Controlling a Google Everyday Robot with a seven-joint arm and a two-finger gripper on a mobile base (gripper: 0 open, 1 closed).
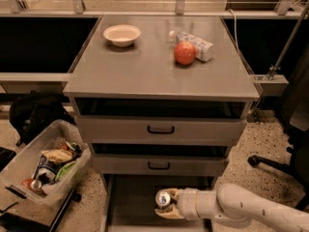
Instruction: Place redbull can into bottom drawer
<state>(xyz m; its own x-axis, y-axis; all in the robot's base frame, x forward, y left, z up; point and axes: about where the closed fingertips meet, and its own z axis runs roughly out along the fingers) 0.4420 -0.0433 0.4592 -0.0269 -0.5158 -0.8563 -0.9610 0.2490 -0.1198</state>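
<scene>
Held the can (163, 197) in the gripper (162, 205), clamped shut around it, within the open bottom drawer (129, 204), right of its middle; could not tell whether touching its floor.

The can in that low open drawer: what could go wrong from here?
1. The gripper holds the can tilted over the bottom drawer. Whether the can touches the floor is unclear, so a release now might tip such a slim can.
2. The arm appears close below the middle drawer, so lifting straight up could knock that drawer's front.
</scene>
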